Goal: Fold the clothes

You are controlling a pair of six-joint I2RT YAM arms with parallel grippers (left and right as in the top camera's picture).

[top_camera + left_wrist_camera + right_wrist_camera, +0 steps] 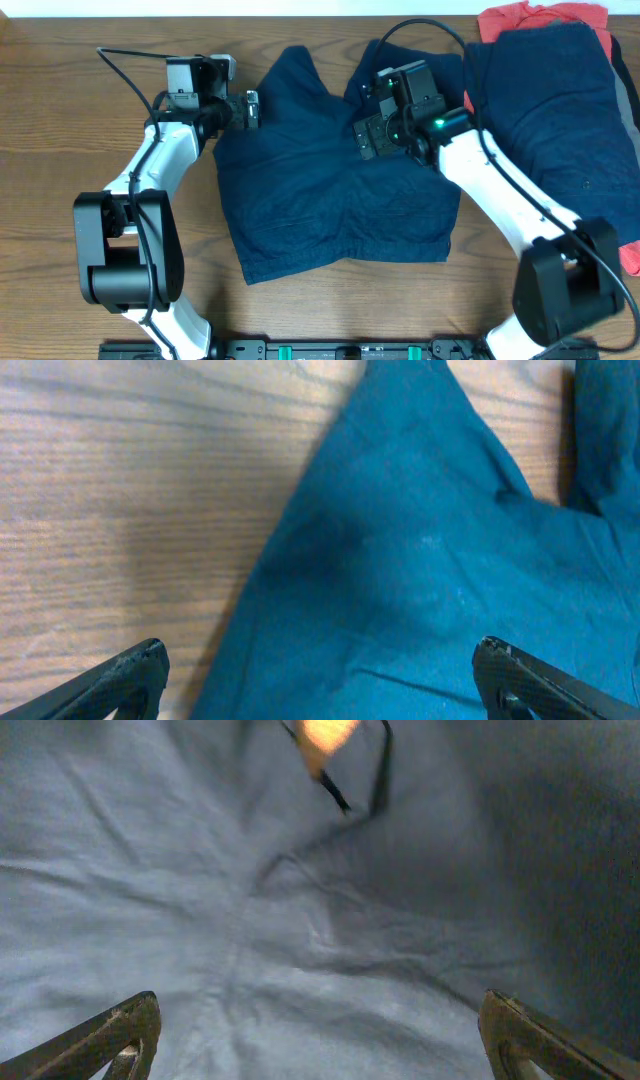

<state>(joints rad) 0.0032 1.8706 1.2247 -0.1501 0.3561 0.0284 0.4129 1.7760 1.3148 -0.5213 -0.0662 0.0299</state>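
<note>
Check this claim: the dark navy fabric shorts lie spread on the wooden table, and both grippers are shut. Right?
No. The dark navy fabric shorts lie spread on the wooden table, but the left gripper and right gripper are open; both wrist views show it.

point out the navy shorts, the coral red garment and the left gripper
navy shorts (pixel 330 200): overhead view, middle of the spread-out body
coral-red garment (pixel 540 16): overhead view, on the uncovered strip along its far edge
left gripper (pixel 251 108): overhead view, midway between its fingertips
</note>
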